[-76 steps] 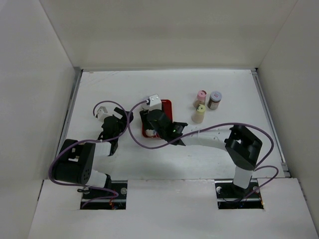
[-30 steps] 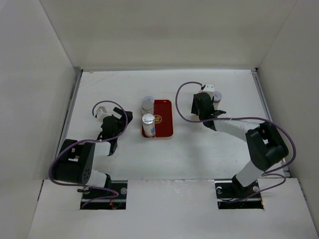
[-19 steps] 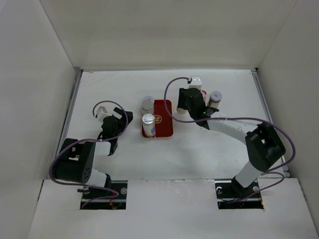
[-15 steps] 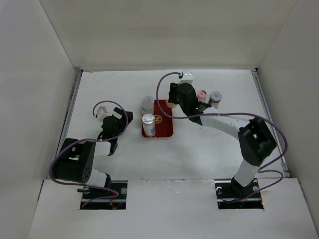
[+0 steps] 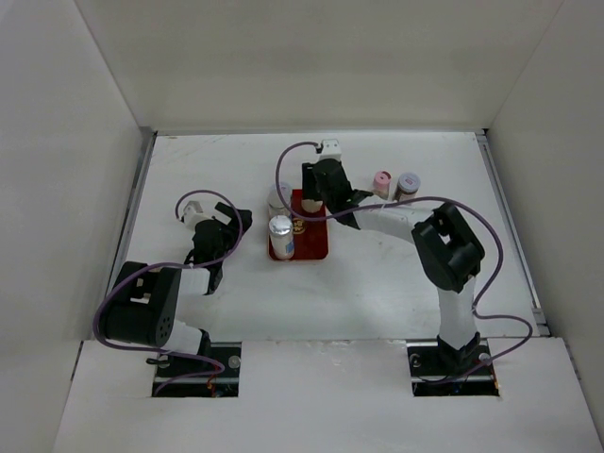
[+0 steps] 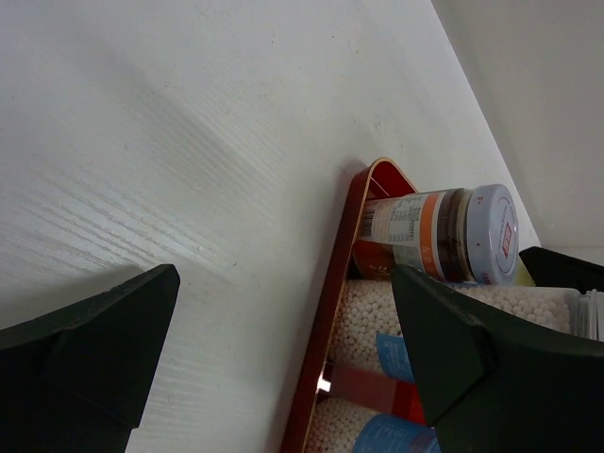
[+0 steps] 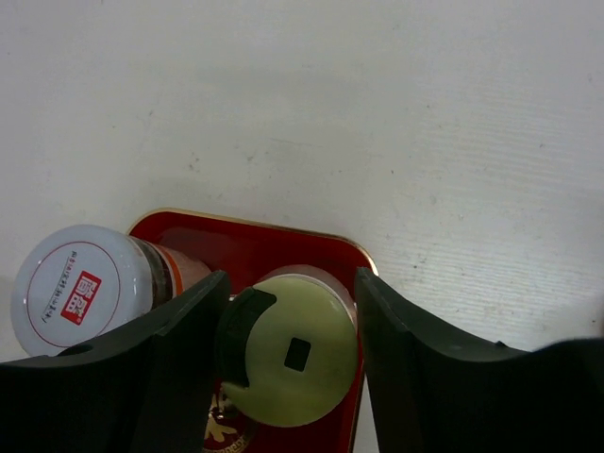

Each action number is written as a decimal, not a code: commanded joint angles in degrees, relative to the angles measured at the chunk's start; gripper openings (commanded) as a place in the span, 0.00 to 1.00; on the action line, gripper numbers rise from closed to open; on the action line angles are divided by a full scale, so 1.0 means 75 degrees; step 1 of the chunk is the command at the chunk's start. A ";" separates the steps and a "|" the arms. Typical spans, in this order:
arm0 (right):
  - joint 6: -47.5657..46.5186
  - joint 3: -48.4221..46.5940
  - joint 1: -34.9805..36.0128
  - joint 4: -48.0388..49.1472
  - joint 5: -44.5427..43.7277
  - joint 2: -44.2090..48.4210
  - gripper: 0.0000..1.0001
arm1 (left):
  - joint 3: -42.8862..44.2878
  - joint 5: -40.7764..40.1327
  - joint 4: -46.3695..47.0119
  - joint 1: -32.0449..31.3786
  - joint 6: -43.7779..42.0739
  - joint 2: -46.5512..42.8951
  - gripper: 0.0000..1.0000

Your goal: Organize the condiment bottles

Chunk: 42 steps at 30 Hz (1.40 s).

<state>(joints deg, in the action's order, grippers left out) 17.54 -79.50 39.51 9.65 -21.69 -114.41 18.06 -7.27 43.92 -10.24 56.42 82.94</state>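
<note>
Placing: right claw (image 7: 290, 281), clenched on yellow-capped bottle (image 7: 293, 354) over red tray (image 7: 245, 250), should next lower and release; left claw (image 6: 283, 278) spread.

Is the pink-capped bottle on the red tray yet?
No, the pink-capped bottle stands on the table right of the red tray, beside the lavender-capped bottle.

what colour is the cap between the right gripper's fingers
Pale yellow cap, small dark square at its centre; clearest in the right wrist view.
</note>
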 commanded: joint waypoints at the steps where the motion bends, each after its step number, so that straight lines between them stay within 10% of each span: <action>1: 0.0005 -0.0485 0.0047 0.0342 0.0092 -0.0026 0.68 | 0.0122 0.0102 0.0437 0.0000 0.0082 0.0004 1.00; 17: 0.0204 0.1142 -0.1170 0.0214 -0.0306 0.2211 0.78 | 0.0134 0.0137 0.0437 0.0000 0.0094 0.0039 1.00; 30: -0.0370 0.1366 -0.2367 -0.0021 -0.0694 0.1533 0.81 | 0.0193 0.0231 0.0542 -0.0011 0.0129 0.0204 1.00; 42: -0.0159 0.1249 -0.2332 -0.0302 -0.0728 0.1191 0.52 | 0.0181 0.0313 0.0577 0.0024 0.0176 0.0262 1.00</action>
<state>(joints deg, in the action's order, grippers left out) 16.01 -68.53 21.47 7.16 -26.63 -105.89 18.06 -5.74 44.80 -10.24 57.21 84.88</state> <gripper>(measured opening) 0.555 0.997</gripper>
